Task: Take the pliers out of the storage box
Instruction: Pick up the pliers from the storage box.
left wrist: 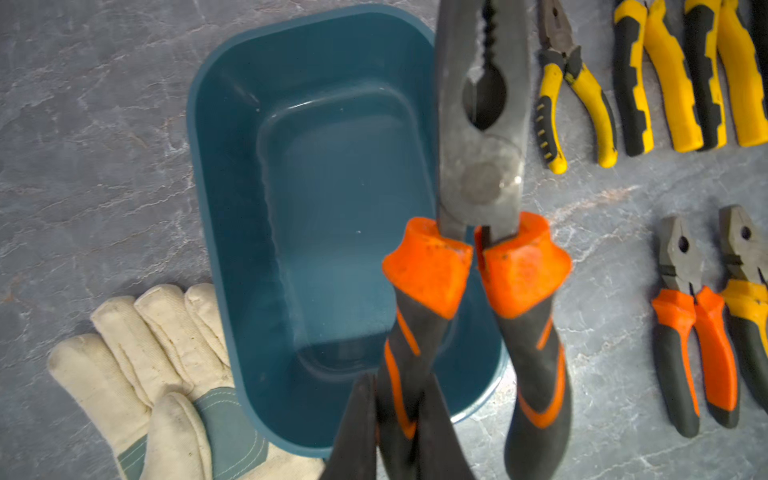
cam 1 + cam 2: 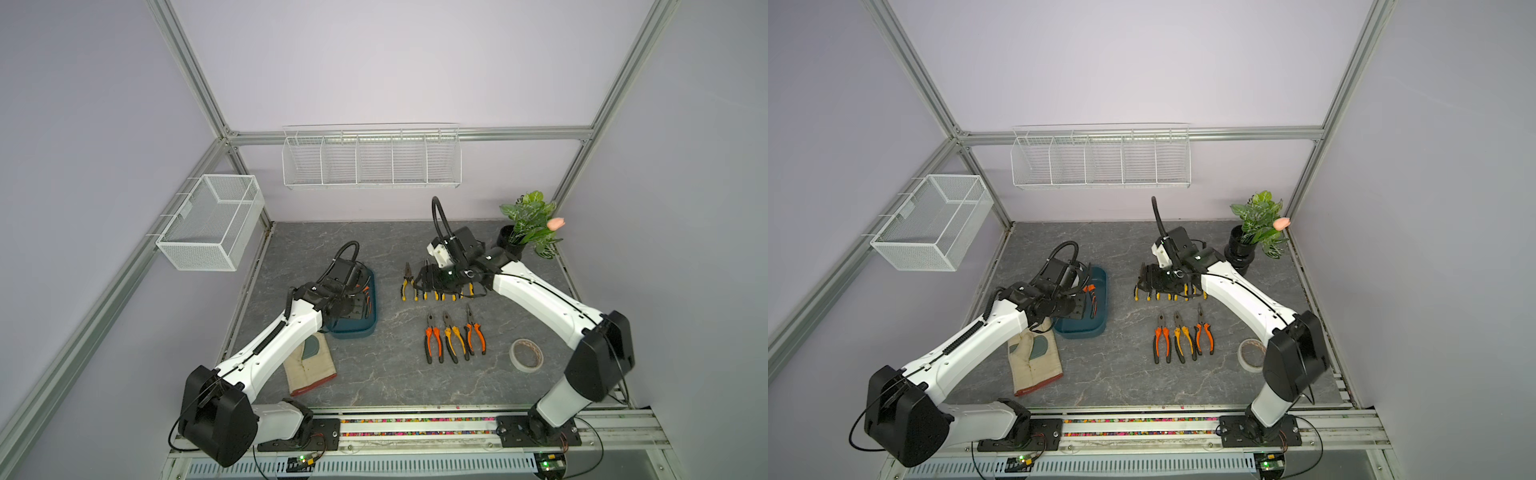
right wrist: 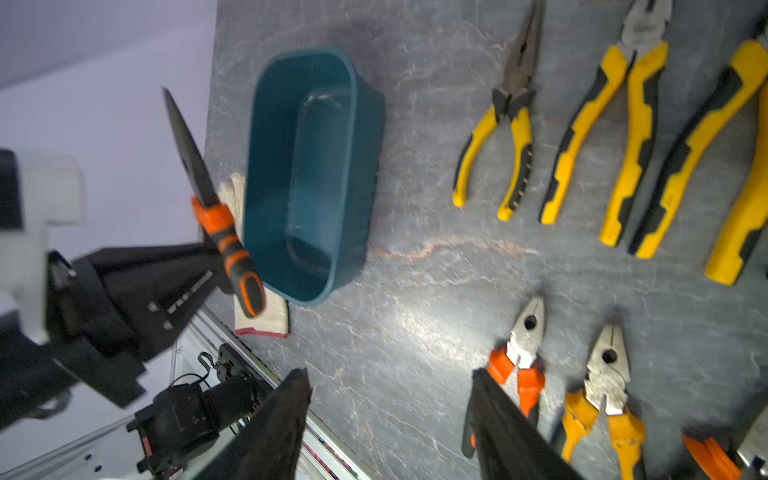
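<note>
Hanging on the aluminium frame at the far left, a white wire mesh basket (image 2: pixel 210 222) is sitting clear of the grey marbled tabletop (image 2: pixel 374 386). A cream canvas work glove with a green patch and red cuff (image 2: pixel 309 365) is lying flat, its fingers up against the dark teal plastic storage box (image 1: pixel 332 187), and the left arm is reaching across both, hiding part of each in both top views. The left gripper (image 1: pixel 397 419) is pinching one handle of the long-nosed orange-and-black-handled pliers (image 1: pixel 482 166) between its narrow-set black fingers (image 1: pixel 357 428), holding the tool in the air over the box; the box's smooth floor is showing from wall to wall in the right wrist view. Behind, a long white wire rack with dividers (image 2: pixel 371 158) is hanging on the back rail. Right of the box, a far row of yellow-and-black-handled pliers (image 2: pixel 408 276) is lying on the tabletop, and the right gripper (image 3: pixel 390 378) is hovering over it with its fingers spread wide and nothing between them, covering most of that row's heads in both top views. Nearer the robot, a row of three pliers (image 2: pixel 448 324), orange, yellow, orange, is lying side by side. Farther right, a flat roll of pale tape (image 2: pixel 525 354) is resting by the right arm, and a leafy plant with a pink bud in a black pot (image 2: pixel 528 224) is standing in the back corner.
</note>
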